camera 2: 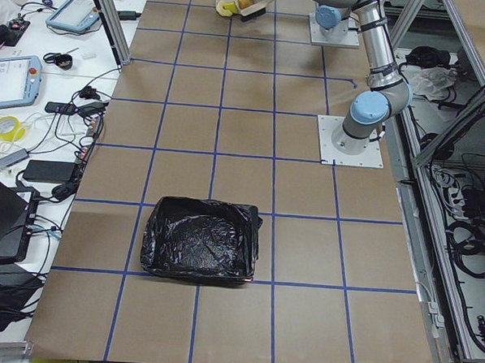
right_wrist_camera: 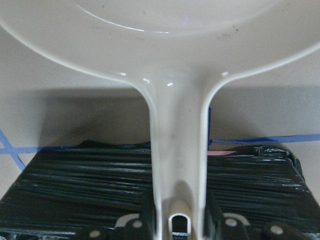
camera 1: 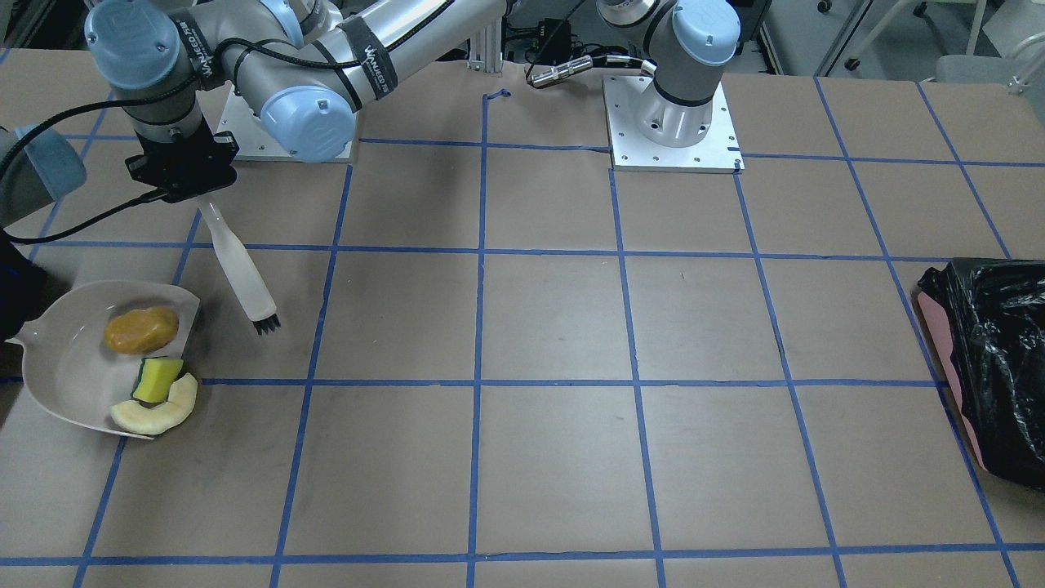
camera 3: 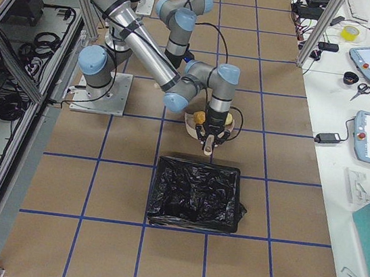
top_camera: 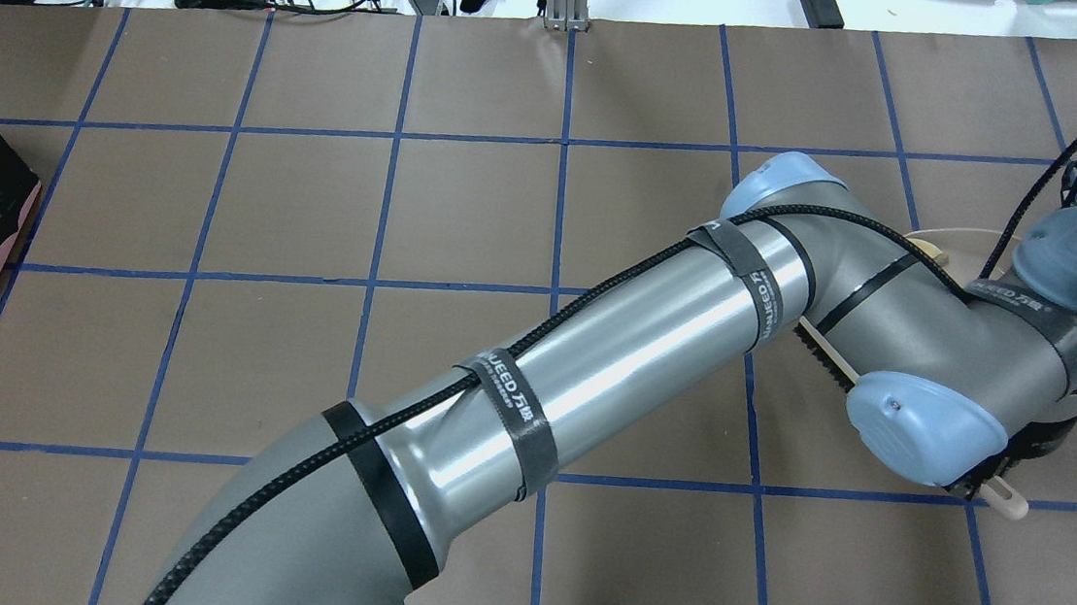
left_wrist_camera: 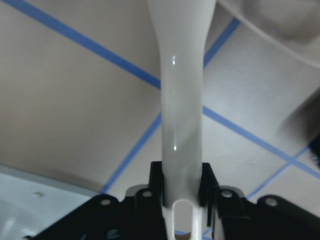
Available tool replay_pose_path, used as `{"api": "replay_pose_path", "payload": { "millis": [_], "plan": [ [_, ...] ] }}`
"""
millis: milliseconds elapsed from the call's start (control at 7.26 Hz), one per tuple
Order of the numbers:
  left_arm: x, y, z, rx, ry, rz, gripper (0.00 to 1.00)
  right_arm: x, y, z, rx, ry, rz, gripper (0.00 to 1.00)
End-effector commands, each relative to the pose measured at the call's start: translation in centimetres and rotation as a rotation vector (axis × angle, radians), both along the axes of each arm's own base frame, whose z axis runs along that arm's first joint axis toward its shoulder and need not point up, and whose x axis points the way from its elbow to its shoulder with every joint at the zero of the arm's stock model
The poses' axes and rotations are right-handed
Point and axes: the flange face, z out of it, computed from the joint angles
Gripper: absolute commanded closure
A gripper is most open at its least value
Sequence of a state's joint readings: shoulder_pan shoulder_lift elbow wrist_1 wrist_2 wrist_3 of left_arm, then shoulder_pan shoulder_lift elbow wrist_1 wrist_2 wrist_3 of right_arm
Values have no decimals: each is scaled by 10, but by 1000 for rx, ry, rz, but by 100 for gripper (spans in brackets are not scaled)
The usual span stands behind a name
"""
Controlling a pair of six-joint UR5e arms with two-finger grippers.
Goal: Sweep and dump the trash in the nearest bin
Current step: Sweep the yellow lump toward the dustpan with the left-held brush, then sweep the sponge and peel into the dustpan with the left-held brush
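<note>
Loaded dustpan (camera 1: 65,359) beside the bin (camera 3: 175,161); I judge the sweeping stage complete. My right gripper (right_wrist_camera: 178,212) is clamped on the end of the dustpan's handle, jaws narrow around it, so that I can carry and tilt the pan from its closed side. All the trash lies inside the dustpan: the orange-brown lump (camera 1: 140,329) farthest in, the yellow-green sponge wedge (camera 1: 157,377) nearer the open lip, and the pale crescent slice (camera 1: 155,411) at the lip itself, touching the wedge. My left gripper (left_wrist_camera: 181,185) reaches across and grips the white brush (camera 1: 237,265) by the end of its handle, jaws pressed against both sides. The brush slants down with its dark bristles just beside the dustpan's open lip but apart from it, presumably to guard that lip while leaving the pan free to lift. Whether the bristles touch the table (camera 1: 555,457) I cannot tell. The bin stands just beyond the dustpan's handle end, hence the nearest; the pink bin (camera 1: 949,359), lined with a black bag, is well apart from the dustpan at the table's other end. Judged next: raise the dustpan level, swing it over the bin, tip. Risk: the crescent slice may slide off first if the lip dips early.
</note>
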State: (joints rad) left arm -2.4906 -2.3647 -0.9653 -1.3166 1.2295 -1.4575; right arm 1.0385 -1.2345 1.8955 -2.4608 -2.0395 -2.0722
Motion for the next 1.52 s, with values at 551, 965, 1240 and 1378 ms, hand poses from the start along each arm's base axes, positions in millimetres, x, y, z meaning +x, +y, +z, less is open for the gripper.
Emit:
{"api": "replay_pose_path", "payload": {
  "millis": [551,965,1240,1378],
  "plan": [
    [56,-76,-19,-69,-18,-83,100,-20,7,-8,-32,-94,-29,100],
    [48,-84,-28,-124,29,-114,100,-17,4,-19,-14,-107,-24,100],
    [45,-87,-42,-131,33,-133,100,-15,4,-22,-5,-117,-18,100],
    [44,-89,-47,-135,33,-152,100,-12,2,-23,-17,-152,-11,100]
  ]
}}
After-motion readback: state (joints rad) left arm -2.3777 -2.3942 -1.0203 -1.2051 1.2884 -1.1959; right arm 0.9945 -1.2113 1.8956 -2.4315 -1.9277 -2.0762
